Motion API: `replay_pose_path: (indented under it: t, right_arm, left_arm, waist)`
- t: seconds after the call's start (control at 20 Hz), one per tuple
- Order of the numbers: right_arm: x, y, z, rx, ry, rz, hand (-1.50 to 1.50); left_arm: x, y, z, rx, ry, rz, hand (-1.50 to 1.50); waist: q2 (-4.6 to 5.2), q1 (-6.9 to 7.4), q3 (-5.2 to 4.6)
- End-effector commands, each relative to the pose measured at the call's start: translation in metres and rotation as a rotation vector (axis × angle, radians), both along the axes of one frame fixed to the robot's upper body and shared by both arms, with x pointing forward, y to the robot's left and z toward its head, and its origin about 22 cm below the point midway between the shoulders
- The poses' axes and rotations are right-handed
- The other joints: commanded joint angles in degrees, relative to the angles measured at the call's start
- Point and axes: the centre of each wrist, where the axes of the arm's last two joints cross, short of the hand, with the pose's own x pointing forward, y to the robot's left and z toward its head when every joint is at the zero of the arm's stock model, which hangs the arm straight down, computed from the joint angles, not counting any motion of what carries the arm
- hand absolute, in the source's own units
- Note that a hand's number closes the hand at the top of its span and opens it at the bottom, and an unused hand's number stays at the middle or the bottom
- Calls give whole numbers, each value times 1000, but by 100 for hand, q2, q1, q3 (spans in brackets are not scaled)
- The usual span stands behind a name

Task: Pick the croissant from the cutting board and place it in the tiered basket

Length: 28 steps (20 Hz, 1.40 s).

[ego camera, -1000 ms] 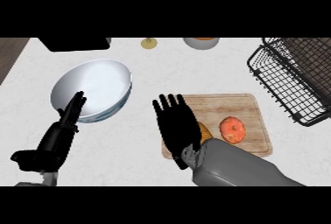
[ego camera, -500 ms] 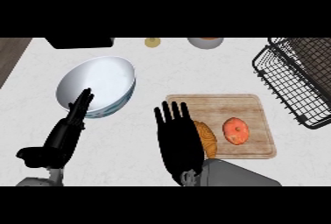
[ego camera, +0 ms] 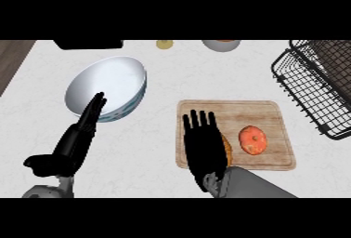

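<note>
Item, croissant [ego camera: 227,148]: we see only a narrow tan-brown sliver of it on the wooden cutting board [ego camera: 267,111], showing at the right edge of our right hand; most of it is hidden beneath that hand, so its shape is hard to read. The sliver runs up and down the view, so we judge its long axis lies roughly along the line of the fingers

Item, right hand [ego camera: 204,144]: flat over the left part of the board, fingers straight and spread, pointing away from us, gripping nothing. The croissant lies just right of and under the palm; whether they touch we cannot tell

Item, left hand [ego camera: 79,139]: at the view's left, resting open edge-on with fingers straight, tips overlapping the rim of a white bowl [ego camera: 109,81]; well apart from the board

Item, orange round pastry [ego camera: 252,139]: on the board, just right of the croissant, possibly a doughnut

Item, tiered basket [ego camera: 312,88]: black wire, at the right edge, beyond the board's upper right corner

Our judgement: the right hand is the nearer by far; its grasp needs a small shift right, then a carry up and right to the basket
</note>
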Motion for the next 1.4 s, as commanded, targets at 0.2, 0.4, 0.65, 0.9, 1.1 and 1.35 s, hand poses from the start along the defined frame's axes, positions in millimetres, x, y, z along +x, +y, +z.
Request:
replay_pose_path:
  t: [0.2, 0.4, 0.65, 0.9, 1.1, 1.35]
  right_arm:
    - [-14, 1, -15, -60, -22, -146, -150]
    - [2, -33, -29, -51, 7, -181, -150]
    - [6, -37, -16, -55, 6, -185, -150]
    - [11, -50, -46, -57, 38, -192, -150]
    - [-1, -46, -67, -44, 17, -174, -150]
    - [15, -47, -64, 115, -44, -79, 150]
  left_arm:
    - [15, 0, -18, 13, 147, 20, 0]
    - [11, 0, -26, -3, 149, 1, 0]
    - [17, 3, -18, 4, 149, 13, 0]
    - [4, -6, -28, 11, 137, -9, 0]
    - [16, 4, -31, 10, 161, 0, 0]
    - [24, -10, -35, 7, 141, 11, 0]
  waist:
    - [89, -27, -88]
    - [101, -2, -87]
    - [88, 30, -87]
    - [89, 92, -84]
    - [96, 77, -84]
    - [116, 66, -82]
